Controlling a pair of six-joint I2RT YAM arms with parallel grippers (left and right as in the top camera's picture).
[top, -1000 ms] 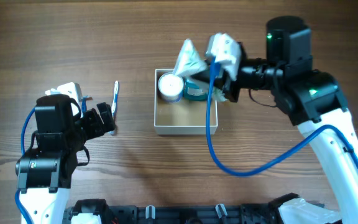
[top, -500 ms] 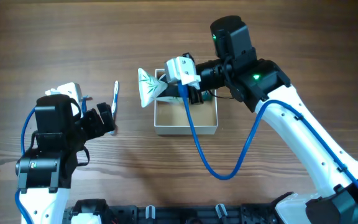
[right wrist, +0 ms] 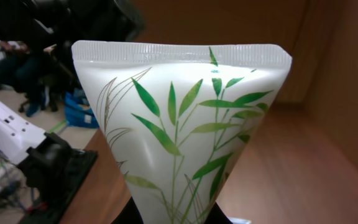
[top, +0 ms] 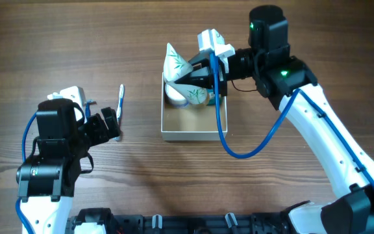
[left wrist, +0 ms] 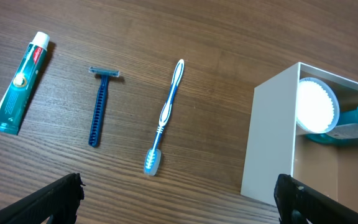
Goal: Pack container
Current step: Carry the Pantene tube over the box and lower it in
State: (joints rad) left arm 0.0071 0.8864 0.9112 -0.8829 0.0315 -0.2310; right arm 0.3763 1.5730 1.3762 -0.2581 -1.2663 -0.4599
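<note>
The container point(top: 194, 122) is a shallow white-walled box with a tan inside at the table's middle. It holds a small round white jar point(top: 176, 95) and a teal pack point(top: 200, 97). My right gripper point(top: 189, 75) is shut on a white tube with green leaves point(top: 174, 64) and holds it above the container's far left corner. The tube fills the right wrist view point(right wrist: 179, 118). My left gripper point(top: 112, 123) is open and empty to the left of the container. The container's left wall shows in the left wrist view point(left wrist: 271, 149).
In the left wrist view, a blue-white toothbrush point(left wrist: 165, 118), a blue razor point(left wrist: 99, 106) and a teal toothpaste tube point(left wrist: 18, 84) lie on the wooden table left of the container. The toothbrush also shows in the overhead view point(top: 121, 102).
My right arm swung the leaf-printed tube left past the container's left edge, then back right over its far left corner. The left arm has not moved.
</note>
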